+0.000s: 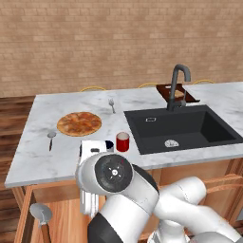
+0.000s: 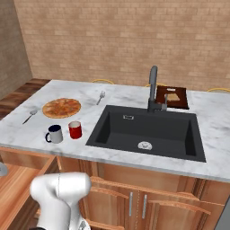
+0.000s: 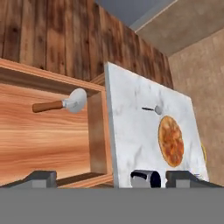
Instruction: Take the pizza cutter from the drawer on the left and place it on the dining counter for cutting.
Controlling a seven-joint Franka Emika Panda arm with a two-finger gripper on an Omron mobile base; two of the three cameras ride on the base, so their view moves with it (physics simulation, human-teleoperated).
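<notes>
While the drawer (image 3: 52, 135) stands pulled out at the left, the pizza cutter (image 3: 65, 103) lies inside on the pale wood, at its far end, not yet taken. I judge the reach is the step now: the hand (image 3: 109, 177) must go down over the brown handle and close on it. The hand is released, fingers wide apart, holding nothing, raised at the counter's front edge, near the mugs
</notes>
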